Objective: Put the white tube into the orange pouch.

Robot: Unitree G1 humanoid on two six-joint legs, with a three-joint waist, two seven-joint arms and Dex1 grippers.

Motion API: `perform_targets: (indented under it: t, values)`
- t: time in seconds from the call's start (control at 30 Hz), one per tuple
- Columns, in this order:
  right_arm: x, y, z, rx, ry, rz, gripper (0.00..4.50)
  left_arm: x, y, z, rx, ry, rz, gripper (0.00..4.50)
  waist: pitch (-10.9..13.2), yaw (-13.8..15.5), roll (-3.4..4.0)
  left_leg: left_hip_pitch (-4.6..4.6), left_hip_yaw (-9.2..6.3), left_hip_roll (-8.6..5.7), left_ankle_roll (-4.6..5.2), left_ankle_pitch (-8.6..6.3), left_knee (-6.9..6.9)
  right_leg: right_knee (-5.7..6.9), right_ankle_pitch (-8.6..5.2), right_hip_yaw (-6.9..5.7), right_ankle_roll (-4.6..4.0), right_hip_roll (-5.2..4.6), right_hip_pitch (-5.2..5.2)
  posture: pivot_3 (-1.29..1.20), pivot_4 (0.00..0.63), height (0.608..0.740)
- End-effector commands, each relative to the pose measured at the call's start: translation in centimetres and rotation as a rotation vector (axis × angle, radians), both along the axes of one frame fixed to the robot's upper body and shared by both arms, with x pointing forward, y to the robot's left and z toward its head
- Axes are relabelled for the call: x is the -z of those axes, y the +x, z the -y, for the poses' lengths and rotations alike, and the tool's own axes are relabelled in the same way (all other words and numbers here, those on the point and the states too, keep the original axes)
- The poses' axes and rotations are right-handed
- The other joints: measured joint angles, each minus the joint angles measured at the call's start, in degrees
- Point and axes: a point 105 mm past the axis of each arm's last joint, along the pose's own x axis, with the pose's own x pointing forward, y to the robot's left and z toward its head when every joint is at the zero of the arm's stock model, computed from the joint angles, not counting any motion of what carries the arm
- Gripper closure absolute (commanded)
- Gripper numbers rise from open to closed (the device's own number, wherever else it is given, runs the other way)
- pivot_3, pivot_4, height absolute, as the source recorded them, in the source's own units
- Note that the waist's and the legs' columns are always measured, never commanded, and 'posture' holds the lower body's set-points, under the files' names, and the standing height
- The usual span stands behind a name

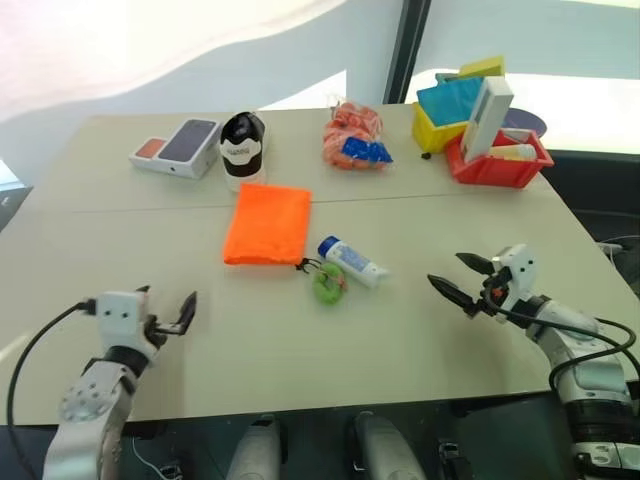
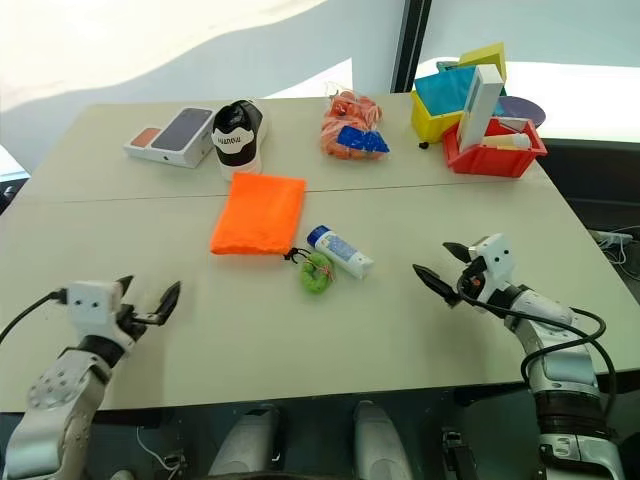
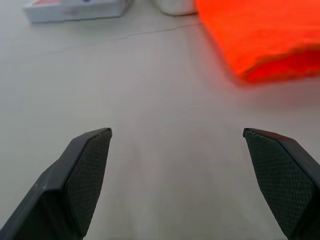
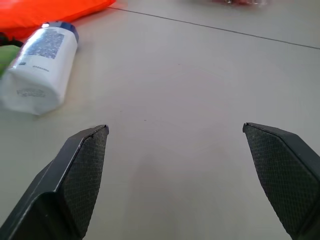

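Observation:
The white tube [image 1: 354,262] with its blue cap lies flat on the table, just right of the orange pouch's near corner. Flat in mid-table lies the orange pouch [image 1: 267,224], its black cord ending in a green fuzzy loop [image 1: 328,284] beside the tube. My right gripper [image 1: 462,278] hovers open over the table to the right of the tube, a hand's breadth away, with the tube [image 4: 40,67] and pouch edge [image 4: 45,12] ahead of it. At the near left my left gripper [image 1: 165,309] is open and empty, the pouch [image 3: 265,40] ahead to its right.
Along the far edge stand a phone box [image 1: 178,146], a black and white shoe [image 1: 242,148], an orange net bag with a blue packet [image 1: 355,138], a yellow bin [image 1: 440,125] and a red bin [image 1: 495,160] holding a tall white box [image 1: 486,118].

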Motion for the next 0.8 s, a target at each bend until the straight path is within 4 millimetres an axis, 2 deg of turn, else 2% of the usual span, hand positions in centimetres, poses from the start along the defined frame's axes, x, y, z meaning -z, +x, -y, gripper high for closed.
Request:
perform_targets:
  t: [0.03, 0.13, 0.23, 0.3, 0.4, 0.8]
  values:
    - [-2.6, -0.9, -2.6, -0.109, 0.042, 0.053, 0.03, -2.1, 1.5, 2.0, 0.061, 0.253, 0.092, 0.00, 0.0, 0.0, 0.00, 0.00, -0.01, 0.00, 0.00, 0.00, 0.00, 0.01, 0.00, 0.00, 0.00, 0.02, 0.00, 0.00, 0.150, 0.740]
    - [-2.8, -1.7, -4.4, -0.170, 0.039, 0.043, 0.03, -2.4, 2.5, 3.1, 0.101, 0.378, 0.124, 0.00, 0.0, -0.1, 0.00, 0.01, -0.03, 0.01, 0.00, 0.00, -0.02, 0.02, 0.00, 0.00, 0.01, 0.03, -0.01, 0.00, 0.150, 0.740]
    - [-3.3, -2.9, -7.3, -0.256, 0.060, 0.046, 0.03, -2.9, 3.9, 3.9, 0.115, 0.487, 0.172, 0.00, 0.0, -0.1, 0.00, 0.01, -0.04, 0.01, 0.00, 0.00, -0.04, 0.03, 0.00, -0.01, 0.03, 0.04, -0.02, 0.00, 0.150, 0.740]
    - [-3.7, -3.9, -9.3, -0.317, 0.067, 0.053, 0.03, -2.9, 4.5, 4.2, 0.125, 0.518, 0.180, 0.00, 0.0, -0.1, 0.00, 0.00, -0.05, 0.02, 0.00, 0.00, -0.04, 0.05, 0.00, -0.01, 0.04, 0.04, -0.04, 0.00, 0.150, 0.740]
    - [-4.2, -4.6, -11.3, -0.357, 0.095, 0.066, 0.03, -2.8, 5.2, 4.6, 0.154, 0.519, 0.176, 0.00, 0.0, -0.1, 0.00, -0.01, -0.05, 0.02, 0.00, 0.00, -0.03, 0.06, 0.00, -0.02, 0.04, 0.03, -0.04, 0.00, 0.150, 0.740]
    - [-4.6, -4.5, -12.6, -0.387, 0.109, 0.058, 0.03, -2.2, 5.7, 5.3, 0.265, 0.519, 0.151, 0.00, 0.0, 0.0, 0.00, -0.01, -0.06, 0.00, 0.00, 0.00, -0.02, 0.06, 0.00, -0.04, 0.05, -0.01, -0.04, 0.00, 0.150, 0.740]
